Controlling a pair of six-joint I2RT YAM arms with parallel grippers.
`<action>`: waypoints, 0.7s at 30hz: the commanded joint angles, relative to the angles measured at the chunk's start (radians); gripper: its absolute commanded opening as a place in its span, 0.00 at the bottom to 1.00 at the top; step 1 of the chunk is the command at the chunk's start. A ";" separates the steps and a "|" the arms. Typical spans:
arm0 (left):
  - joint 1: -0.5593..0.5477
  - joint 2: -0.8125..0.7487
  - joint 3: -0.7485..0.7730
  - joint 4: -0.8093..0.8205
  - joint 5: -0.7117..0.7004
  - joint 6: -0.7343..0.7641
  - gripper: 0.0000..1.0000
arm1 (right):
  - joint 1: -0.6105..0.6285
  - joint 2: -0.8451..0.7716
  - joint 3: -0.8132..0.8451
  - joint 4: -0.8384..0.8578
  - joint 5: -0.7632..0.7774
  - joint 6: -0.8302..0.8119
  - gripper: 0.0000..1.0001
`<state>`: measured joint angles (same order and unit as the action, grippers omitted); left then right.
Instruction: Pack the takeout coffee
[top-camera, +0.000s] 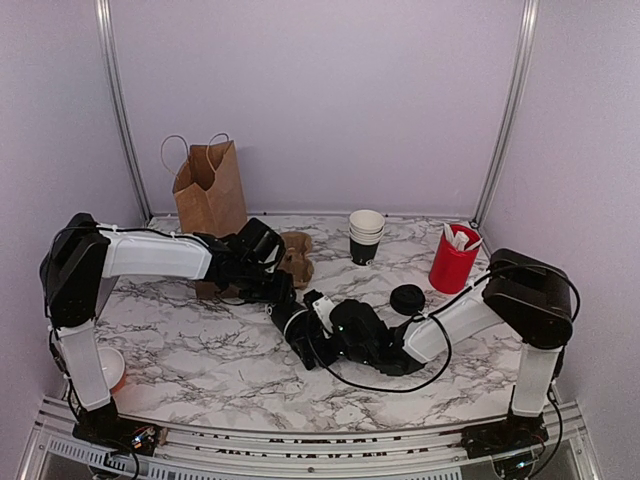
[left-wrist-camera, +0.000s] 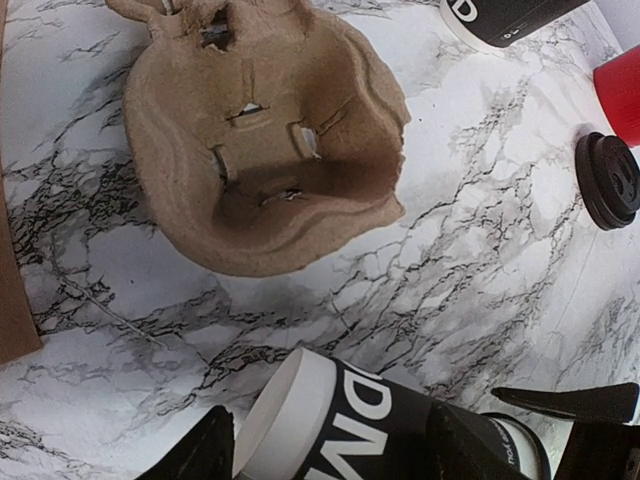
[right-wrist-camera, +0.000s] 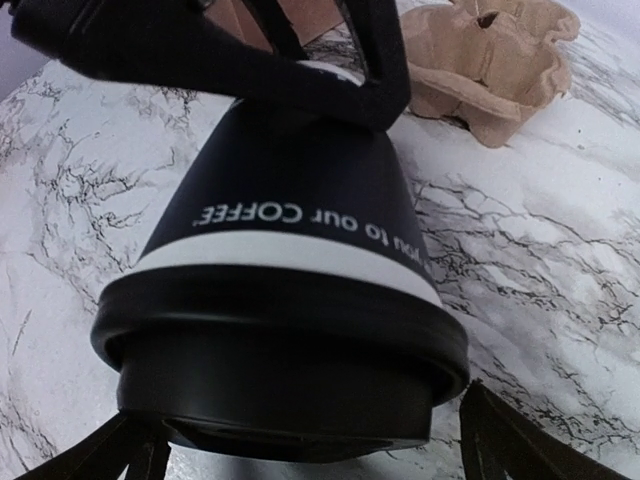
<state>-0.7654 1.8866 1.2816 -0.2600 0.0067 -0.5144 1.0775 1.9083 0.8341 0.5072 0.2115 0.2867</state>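
We judge a handover: the left gripper (left-wrist-camera: 335, 445) grasps the lidded coffee cup (right-wrist-camera: 290, 240) by its base, while the right gripper (right-wrist-camera: 320, 455) gapes released around its lid (right-wrist-camera: 290, 395) and must close squarely next.

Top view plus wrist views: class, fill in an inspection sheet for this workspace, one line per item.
Surface: marble-pattern table.
Job's things: takeout coffee, lidded, between the two grippers, lid end toward the right one.
Clutter: pulp carrier, paper bag, cup stack, loose lid, red container.
Grippers: left gripper flanks the cup's base, grip unclear; right gripper open around the lid.
Cables: black cable loops beside the right arm.
Surroundings: lilac walls, metal rails.
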 joint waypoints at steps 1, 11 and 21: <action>-0.001 0.005 -0.029 0.012 0.025 -0.016 0.65 | 0.007 0.027 0.047 0.068 0.050 0.010 0.96; -0.012 0.006 -0.048 0.024 0.045 -0.014 0.58 | 0.010 0.048 0.073 0.098 0.022 -0.016 0.84; -0.029 0.004 -0.052 0.028 0.052 -0.017 0.55 | 0.030 0.028 0.119 0.017 0.055 -0.033 0.72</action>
<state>-0.7605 1.8866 1.2533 -0.2066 -0.0113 -0.5304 1.0977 1.9457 0.8764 0.5060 0.2401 0.2764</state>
